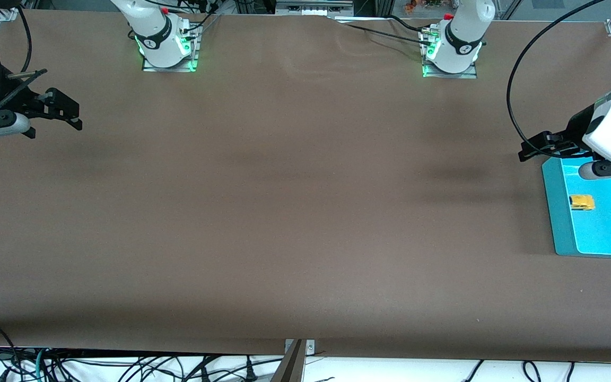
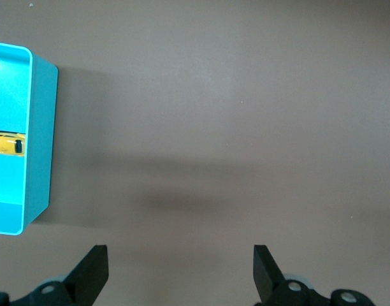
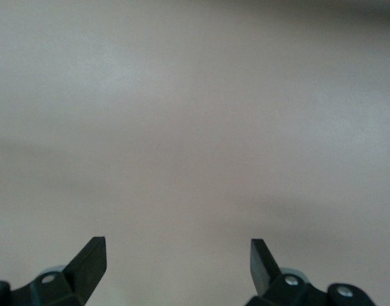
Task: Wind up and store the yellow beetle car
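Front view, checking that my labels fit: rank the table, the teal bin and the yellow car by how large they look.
1. Table, filling most of the view.
2. Teal bin, cut off by the view's edge.
3. Yellow beetle car, a small speck inside the bin.

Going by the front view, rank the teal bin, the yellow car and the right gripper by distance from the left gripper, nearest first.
From the left gripper:
1. Teal bin, directly under it, at the left arm's end.
2. Yellow car, inside the bin.
3. Right gripper, at the right arm's end.

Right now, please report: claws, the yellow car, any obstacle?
Left claw open, empty, over the table by the teal bin. Right claw open, waiting. Yellow car in the bin. No obstacle seen.
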You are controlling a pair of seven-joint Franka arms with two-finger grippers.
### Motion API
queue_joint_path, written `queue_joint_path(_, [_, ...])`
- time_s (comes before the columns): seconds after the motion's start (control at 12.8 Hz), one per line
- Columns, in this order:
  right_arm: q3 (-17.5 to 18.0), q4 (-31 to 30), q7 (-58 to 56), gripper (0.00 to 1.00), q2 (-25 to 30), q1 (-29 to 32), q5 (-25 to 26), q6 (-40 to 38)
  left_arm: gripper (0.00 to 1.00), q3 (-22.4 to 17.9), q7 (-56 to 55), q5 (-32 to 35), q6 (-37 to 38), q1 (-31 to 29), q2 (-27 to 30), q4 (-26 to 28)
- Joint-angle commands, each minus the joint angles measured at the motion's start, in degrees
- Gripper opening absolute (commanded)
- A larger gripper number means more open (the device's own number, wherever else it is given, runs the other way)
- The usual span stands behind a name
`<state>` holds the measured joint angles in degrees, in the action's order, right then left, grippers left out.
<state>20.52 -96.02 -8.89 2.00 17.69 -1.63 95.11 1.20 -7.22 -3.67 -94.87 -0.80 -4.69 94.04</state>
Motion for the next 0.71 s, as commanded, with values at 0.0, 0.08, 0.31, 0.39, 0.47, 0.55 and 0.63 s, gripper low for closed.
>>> queue_joint_path(0.0, [-0.31, 1.18, -0.34, 1.0, 0.11, -0.12, -0.74, -1.33, 1.0, -0.05, 0.1, -0.29, 1.09, 0.0, -0.14, -0.96])
queue_joint_path(0.08, [-0.22, 1.18, -0.34, 1.0, 0.02, -0.03, -0.65, -1.33, 1.0, -0.05, 0.1, -0.29, 1.09, -0.08, -0.14, -0.96])
queue_joint_path(0.31, [-0.31, 1.18, -0.43, 1.0, 0.02, -0.03, -0.65, -1.33, 1.0, -0.05, 0.1, -0.29, 1.09, -0.08, -0.14, -0.96])
queue_joint_path(0.39, [-0.31, 1.18, -0.34, 1.0, 0.02, -0.03, -0.74, -1.33, 1.0, -0.05, 0.1, -0.29, 1.09, -0.08, -0.14, -1.05])
queue_joint_path(0.47, [-0.31, 1.18, -0.34, 1.0, 0.02, -0.12, -0.74, -1.33, 1.0, -0.05, 0.1, -0.29, 1.09, -0.08, -0.14, -1.05])
queue_joint_path(0.55, [-0.31, 1.18, -0.34, 1.0, 0.02, -0.12, -0.74, -1.33, 1.0, -0.05, 0.1, -0.29, 1.09, 0.0, -0.14, -1.4])
queue_joint_path(0.63, [-0.22, 1.01, -0.25, 1.0, 0.11, -0.12, -0.74, -1.33, 1.0, -0.05, 0.1, -0.29, 1.09, 0.01, -0.58, -1.75])
